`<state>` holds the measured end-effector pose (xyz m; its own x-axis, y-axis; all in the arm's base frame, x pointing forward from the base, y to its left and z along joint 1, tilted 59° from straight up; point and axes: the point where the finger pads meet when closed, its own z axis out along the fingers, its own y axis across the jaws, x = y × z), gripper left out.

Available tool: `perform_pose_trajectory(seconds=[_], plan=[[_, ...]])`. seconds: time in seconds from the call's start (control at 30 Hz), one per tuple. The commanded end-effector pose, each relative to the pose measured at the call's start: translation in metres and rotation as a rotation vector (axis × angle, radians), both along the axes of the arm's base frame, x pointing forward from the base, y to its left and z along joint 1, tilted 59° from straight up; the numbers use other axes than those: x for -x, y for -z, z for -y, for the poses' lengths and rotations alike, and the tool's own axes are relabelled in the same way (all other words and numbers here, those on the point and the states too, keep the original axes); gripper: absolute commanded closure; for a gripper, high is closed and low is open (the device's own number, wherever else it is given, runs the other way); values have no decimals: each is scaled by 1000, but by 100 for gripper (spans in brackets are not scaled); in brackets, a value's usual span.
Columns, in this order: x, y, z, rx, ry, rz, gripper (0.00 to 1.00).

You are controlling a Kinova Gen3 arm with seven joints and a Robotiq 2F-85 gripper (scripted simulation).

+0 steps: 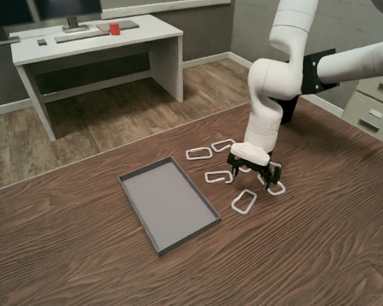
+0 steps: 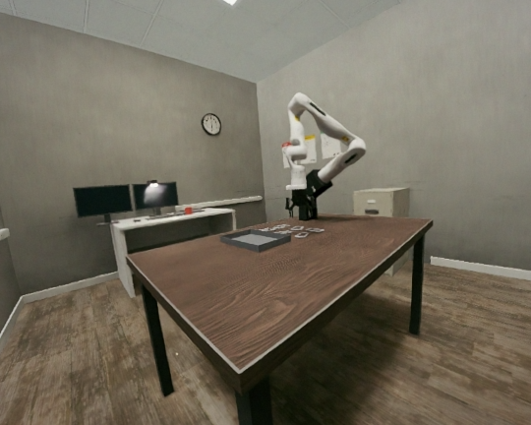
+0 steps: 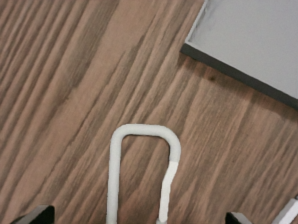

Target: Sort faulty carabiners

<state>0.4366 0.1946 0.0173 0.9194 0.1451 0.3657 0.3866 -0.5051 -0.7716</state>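
— Wood grain runs all round me: the brown table (image 1: 306, 248) stretches wide to the near side and to my right, with its far edge (image 1: 147, 139) running behind the loops. How much room do you see by the tray?

— The grey tray (image 1: 214, 217) lies to the left of the cluster, its long wall nearest the carabiners; nothing lies in it. Between that wall and the nearest loop there is a strip of bare wood. Where is your pincer?

— My gripper (image 1: 254, 178) hangs low over the middle of the cluster, fingers spread to their full width, grasping nothing. In the wrist view one carabiner (image 3: 142, 170) lies between my two finger tips, its rounded end pointing away from me, and the tray's corner (image 3: 192, 47) shows at upper right, apart from it.

— How many loops can you count?

— From above, two at the far side (image 1: 198, 154) and (image 1: 223, 145), one just left of my fingers (image 1: 218, 176), one on the near side (image 1: 244, 201), and one at my right (image 1: 275, 190) partly behind a finger. A further bit of white (image 1: 245, 170) shows under my palm; I cannot tell how much of a loop it is.

— Can you make out the gates?

— The one on the loop beneath me shows as a brighter white length on its right side. The lower end of that loop is cut off by the frame, and in the exterior view the carabiners are too small to read.
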Motion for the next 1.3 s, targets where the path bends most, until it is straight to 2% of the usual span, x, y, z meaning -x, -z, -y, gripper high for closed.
perform_pose_trajectory(seconds=[0.0, 0.67, 0.7, 1.23, 1.27], plan=[[-1, 0, 1, 0, 2, 1, 0], [-1, 0, 1, 0, 2, 1, 0], [-12, 44, 29, -10, 65, -103, 0], [-12, 44, 29, -10, 65, -103, 0], [-17, 89, 58, -17, 127, -204, 0]])
